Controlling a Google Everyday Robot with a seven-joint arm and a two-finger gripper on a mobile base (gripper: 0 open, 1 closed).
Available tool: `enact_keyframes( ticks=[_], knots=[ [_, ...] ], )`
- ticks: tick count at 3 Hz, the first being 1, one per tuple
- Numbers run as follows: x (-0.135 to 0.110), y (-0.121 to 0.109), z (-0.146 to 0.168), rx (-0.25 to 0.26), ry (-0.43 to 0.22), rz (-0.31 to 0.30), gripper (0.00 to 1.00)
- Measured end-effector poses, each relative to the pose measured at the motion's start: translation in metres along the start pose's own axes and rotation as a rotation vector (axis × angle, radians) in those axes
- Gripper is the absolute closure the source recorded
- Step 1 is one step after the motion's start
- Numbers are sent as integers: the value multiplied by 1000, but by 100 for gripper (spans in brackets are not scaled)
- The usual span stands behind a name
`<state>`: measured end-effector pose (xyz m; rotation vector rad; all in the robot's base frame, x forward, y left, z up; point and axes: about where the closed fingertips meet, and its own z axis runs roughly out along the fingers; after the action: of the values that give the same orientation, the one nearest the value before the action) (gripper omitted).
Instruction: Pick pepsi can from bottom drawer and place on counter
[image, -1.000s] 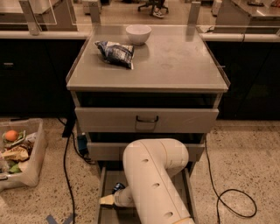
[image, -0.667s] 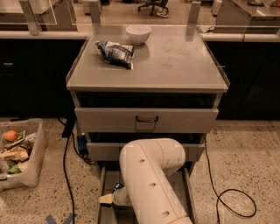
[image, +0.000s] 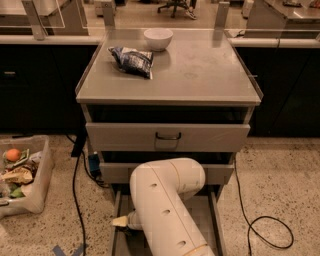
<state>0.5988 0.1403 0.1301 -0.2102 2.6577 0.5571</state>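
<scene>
Can hidden; arm (image: 165, 200) down in the open drawer (image: 202, 216).
White arm bent low over the pulled-out bottom drawer, covering most of its floor. Only a pale tip of the jaws showing, poking out left of the arm near the drawer's left wall; open or closed impossible to tell. On the surface (image: 200, 70): snack bag (image: 131, 60) at left rear, white bowl (image: 158, 38) just behind it by the back edge. Bin (image: 30, 195) of scraps on the floor at left.
</scene>
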Motion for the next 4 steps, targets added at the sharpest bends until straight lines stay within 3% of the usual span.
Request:
enact_keyframes(
  ticks=[2, 3, 4],
  knots=[
    [-30, -8, 16, 23, -23, 60, 0],
    [-30, -8, 16, 23, -23, 60, 0],
    [-21, -27, 15, 94, -10, 67, 0]
  ],
)
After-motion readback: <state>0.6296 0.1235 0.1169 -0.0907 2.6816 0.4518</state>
